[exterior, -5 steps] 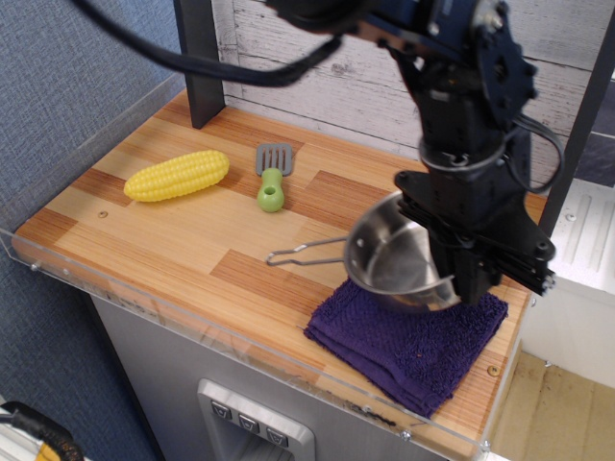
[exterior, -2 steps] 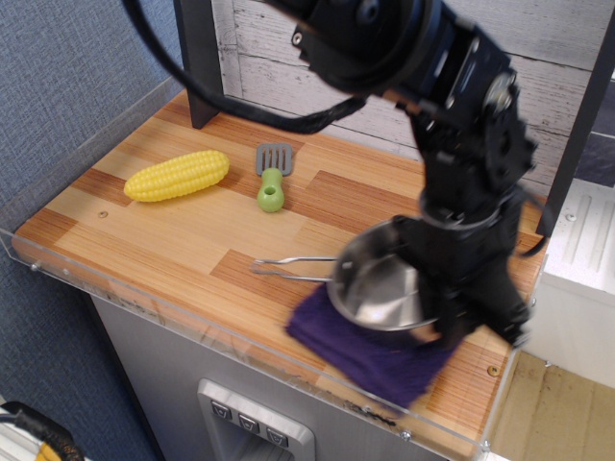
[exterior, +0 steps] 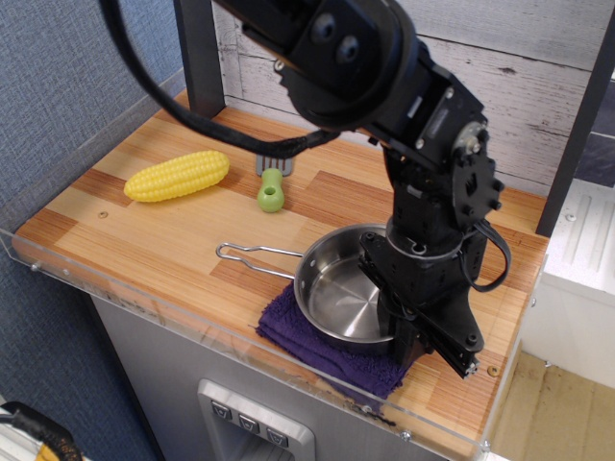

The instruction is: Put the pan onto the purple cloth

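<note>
Pan on the cloth, close to the front edge

The pan (exterior: 338,298) sits on the purple cloth (exterior: 327,348), its wire handle pointing to nine o'clock over bare wood. The gripper (exterior: 408,327) hangs at the pan's three o'clock rim; its claw pinches the rim. The cloth lies bunched at the table's (exterior: 144,245) six o'clock lip, so a sideways tug on release could drag pan and cloth off. The corn (exterior: 177,176) and spatula (exterior: 272,189) lie well apart at ten o'clock.
</note>
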You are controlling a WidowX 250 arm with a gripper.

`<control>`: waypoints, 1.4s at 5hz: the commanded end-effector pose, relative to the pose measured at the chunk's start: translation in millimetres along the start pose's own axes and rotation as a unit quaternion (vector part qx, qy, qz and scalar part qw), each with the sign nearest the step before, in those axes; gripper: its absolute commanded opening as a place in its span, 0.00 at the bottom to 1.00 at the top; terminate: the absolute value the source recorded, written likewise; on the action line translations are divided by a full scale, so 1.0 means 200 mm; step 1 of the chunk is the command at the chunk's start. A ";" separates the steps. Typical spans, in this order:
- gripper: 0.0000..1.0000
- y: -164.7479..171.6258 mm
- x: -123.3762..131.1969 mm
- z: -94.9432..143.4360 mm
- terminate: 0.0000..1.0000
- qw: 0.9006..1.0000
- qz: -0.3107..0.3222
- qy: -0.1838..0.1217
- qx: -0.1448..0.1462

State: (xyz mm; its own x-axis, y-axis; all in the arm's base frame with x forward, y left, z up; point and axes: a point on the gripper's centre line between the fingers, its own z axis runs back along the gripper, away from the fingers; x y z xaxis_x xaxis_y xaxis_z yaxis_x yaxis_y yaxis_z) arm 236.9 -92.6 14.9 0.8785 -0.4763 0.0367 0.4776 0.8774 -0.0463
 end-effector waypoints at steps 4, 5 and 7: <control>1.00 0.20 -0.02 0.92 0.00 0.983 0.084 -0.140 -0.087; 1.00 0.24 -0.04 1.08 0.00 0.980 0.154 -0.123 -0.016; 1.00 0.33 -0.13 1.16 0.00 0.955 0.278 -0.098 0.019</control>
State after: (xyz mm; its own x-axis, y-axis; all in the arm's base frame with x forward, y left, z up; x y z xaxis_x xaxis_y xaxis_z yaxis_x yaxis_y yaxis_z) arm 253.7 -8.2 232.9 0.9826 0.0726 0.1711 -0.0599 0.9951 -0.0785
